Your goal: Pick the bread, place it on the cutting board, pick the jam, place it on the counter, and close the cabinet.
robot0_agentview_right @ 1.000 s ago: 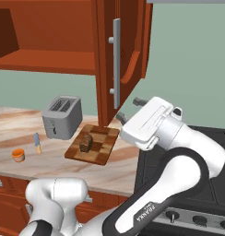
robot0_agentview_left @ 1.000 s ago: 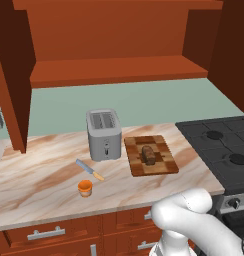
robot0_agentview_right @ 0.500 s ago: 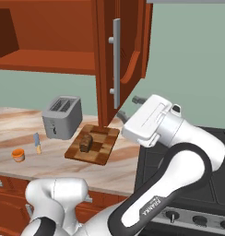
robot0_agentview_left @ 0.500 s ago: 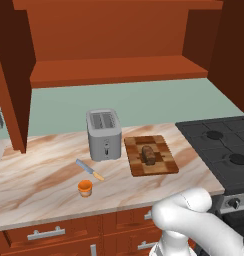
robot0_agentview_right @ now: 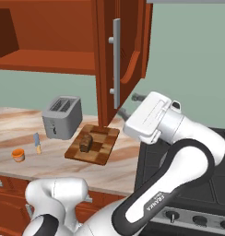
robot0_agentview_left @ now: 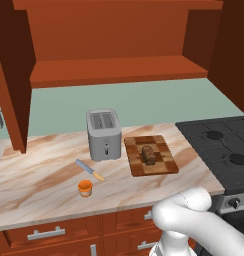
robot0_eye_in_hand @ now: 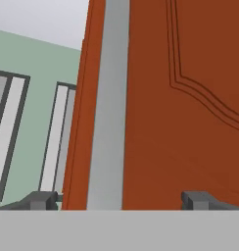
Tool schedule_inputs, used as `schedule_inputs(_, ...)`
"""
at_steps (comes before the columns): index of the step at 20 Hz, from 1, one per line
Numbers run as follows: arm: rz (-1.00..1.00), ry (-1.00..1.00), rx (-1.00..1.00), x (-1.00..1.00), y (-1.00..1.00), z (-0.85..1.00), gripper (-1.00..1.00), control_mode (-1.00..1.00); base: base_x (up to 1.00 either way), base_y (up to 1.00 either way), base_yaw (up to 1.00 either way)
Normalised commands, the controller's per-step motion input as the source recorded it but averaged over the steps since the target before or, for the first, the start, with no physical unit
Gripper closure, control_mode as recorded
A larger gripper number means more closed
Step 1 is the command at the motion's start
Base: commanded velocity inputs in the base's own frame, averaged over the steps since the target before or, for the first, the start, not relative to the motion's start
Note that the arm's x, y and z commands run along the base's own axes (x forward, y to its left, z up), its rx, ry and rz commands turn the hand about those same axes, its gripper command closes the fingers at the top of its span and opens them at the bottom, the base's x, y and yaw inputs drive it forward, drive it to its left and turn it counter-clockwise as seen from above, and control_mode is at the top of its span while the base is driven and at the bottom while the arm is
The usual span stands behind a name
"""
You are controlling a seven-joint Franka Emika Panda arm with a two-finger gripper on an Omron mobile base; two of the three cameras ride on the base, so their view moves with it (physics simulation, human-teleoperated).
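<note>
Gripper (robot0_eye_in_hand: 119, 200), jaws wide and empty, faces the open cabinet (robot0_agentview_right: 126, 60) door; bread (robot0_agentview_left: 148, 154) on cutting board (robot0_agentview_left: 166, 162), jam (robot0_agentview_left: 85, 188) on counter (robot0_agentview_left: 39, 175), closing remains.

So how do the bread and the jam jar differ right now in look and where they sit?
The bread is a dark brown loaf, longer than wide; the jam is a squat orange jar, round. The bread lies on the cutting board, right of the toaster; the jam stands on the bare counter, near the front edge beside the knife. Both are small, about alike in size.
</note>
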Motion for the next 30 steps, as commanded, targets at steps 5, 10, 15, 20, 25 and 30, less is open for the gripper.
schedule_inputs(5, 0.01, 0.0, 0.0, 0.04, 0.0, 0.13, -1.0, -1.0, 0.0, 0.0, 0.0)
schedule_inputs(10, 0.0, 0.0, 0.0, 0.13, 0.0, 0.1, -1.0, -1.0, 0.0, 0.0, 0.0)
schedule_inputs(15, 0.0, 0.0, 0.0, 0.15, 0.0, 0.08, -1.0, -1.0, 0.0, 0.0, 0.0)
schedule_inputs(20, 0.0, 0.0, 0.0, 0.05, 0.0, 0.04, -1.0, -1.0, 0.0, 0.0, 0.0)
schedule_inputs(25, 0.0, 0.0, 0.0, 0.0, 0.05, 0.01, -1.0, -1.0, 0.0, 0.0, 0.0)
schedule_inputs(30, 0.0, 0.01, 0.0, 0.0, 0.12, 0.0, -1.0, -1.0, 0.0, 0.0, 0.0)
